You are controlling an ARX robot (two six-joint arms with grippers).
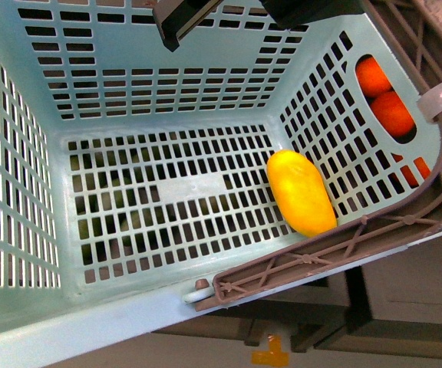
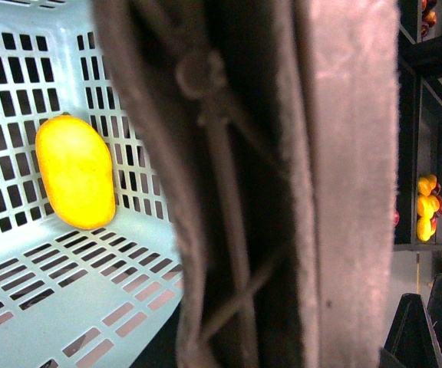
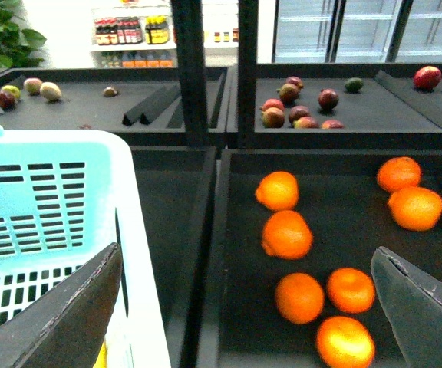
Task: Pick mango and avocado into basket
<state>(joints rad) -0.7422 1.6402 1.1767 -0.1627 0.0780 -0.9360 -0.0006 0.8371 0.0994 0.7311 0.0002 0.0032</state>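
**Mango in basket, right claw spread empty**

Resting on the slotted floor of the teal basket [image 1: 167, 188], right of centre in the front view: the mango [image 1: 301, 192], on its side, tucked into the corner against the right wall. Just below it in the frame, folded along the near rim, the brown ribbed handle [image 1: 328, 249]. At upper right, glimpsed through the wall's hand opening, oranges [image 1: 382, 100] outside the basket.

From the right wrist: right gripper [image 3: 245, 253] with fingers [image 3: 75, 314] spread wide, holding nothing, poised over a dark tray of oranges beside the basket's outer wall.

From the left wrist: mango again, leaning on the slotted wall; handle blurred and filling the middle. Left gripper [image 2: 428, 326] only dark wedges at the edge; cannot tell whether parted or closed.
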